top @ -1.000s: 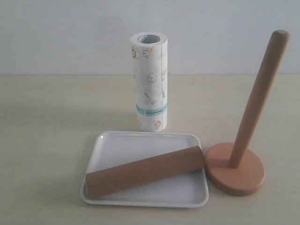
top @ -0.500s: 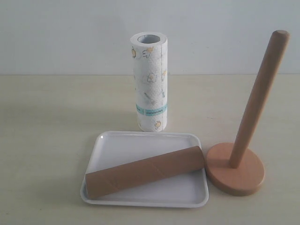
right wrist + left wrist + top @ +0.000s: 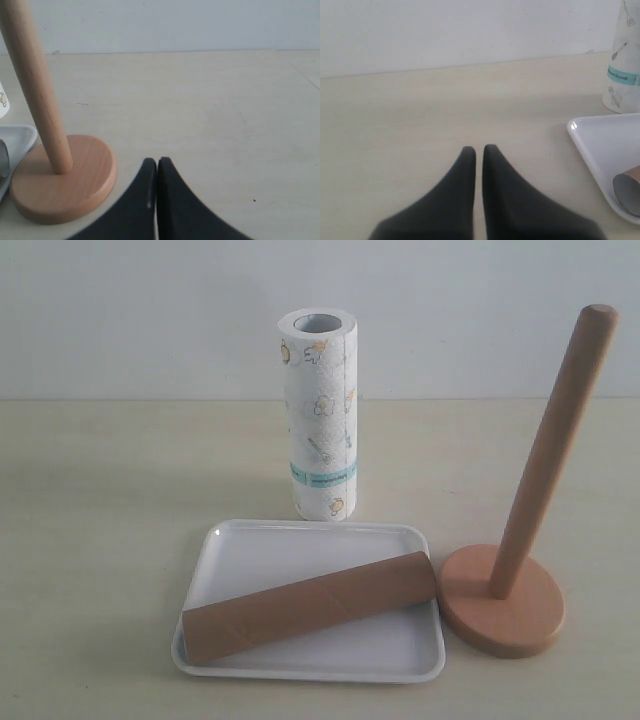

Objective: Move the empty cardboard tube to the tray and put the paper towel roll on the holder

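The brown cardboard tube (image 3: pixel 310 606) lies diagonally in the white tray (image 3: pixel 300 542), its open end also showing in the left wrist view (image 3: pixel 627 190). Behind the tray the paper towel roll (image 3: pixel 318 415) stands upright on the table. To the right of the tray stands the wooden holder (image 3: pixel 503 612), its bare pole (image 3: pixel 555 445) leaning slightly in the picture. No gripper shows in the exterior view. My left gripper (image 3: pixel 479 149) hangs shut and empty over bare table, apart from the tray (image 3: pixel 592 150). My right gripper (image 3: pixel 157 162) is shut and empty beside the holder base (image 3: pixel 62 180).
A pale wall closes off the back of the light wooden table (image 3: pixel 110 500). The roll's lower part (image 3: pixel 624 75) shows at the edge of the left wrist view. The holder's pole (image 3: pixel 35 85) rises close to my right gripper.
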Controlling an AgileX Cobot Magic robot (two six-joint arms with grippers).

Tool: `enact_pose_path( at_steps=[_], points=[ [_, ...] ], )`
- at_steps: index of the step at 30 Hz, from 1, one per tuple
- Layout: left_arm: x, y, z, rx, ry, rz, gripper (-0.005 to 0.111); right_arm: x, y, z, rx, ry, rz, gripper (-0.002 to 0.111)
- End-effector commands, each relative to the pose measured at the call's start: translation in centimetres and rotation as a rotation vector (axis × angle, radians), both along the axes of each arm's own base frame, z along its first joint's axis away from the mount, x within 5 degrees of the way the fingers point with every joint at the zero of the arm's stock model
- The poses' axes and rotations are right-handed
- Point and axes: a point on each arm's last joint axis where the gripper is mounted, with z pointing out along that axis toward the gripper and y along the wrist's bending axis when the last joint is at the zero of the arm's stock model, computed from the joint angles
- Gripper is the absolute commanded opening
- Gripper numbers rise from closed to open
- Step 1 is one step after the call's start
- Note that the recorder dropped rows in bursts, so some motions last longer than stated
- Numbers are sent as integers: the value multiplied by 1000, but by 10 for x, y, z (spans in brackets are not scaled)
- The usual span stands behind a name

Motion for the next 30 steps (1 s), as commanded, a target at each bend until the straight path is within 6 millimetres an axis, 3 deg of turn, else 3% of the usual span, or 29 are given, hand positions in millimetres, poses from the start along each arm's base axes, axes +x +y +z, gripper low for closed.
enact_pose_path(
  at_steps=[1,8,17,21,24,26,30],
  points=[
    [0,0,-1,1,-1,2,5,0,0,0,0,-7,2,0],
    [1,-1,5,-22,-62,-2,5,0,0,0,0,-7,2,0],
    [-6,-4,56,-59,-640,-45,5,0,0,0,0,-7,2,0],
    [2,-4,75,-57,-607,-46,5,0,0,0,0,-7,2,0],
    [20,-6,93,-65,-538,-46,5,0,0,0,0,-7,2,0],
    [40,-8,104,-66,-440,-43,5,0,0,0,0,-7,2,0],
    [92,-12,102,-42,-136,-28,5,0,0,0,0,-7,2,0]
  ],
)
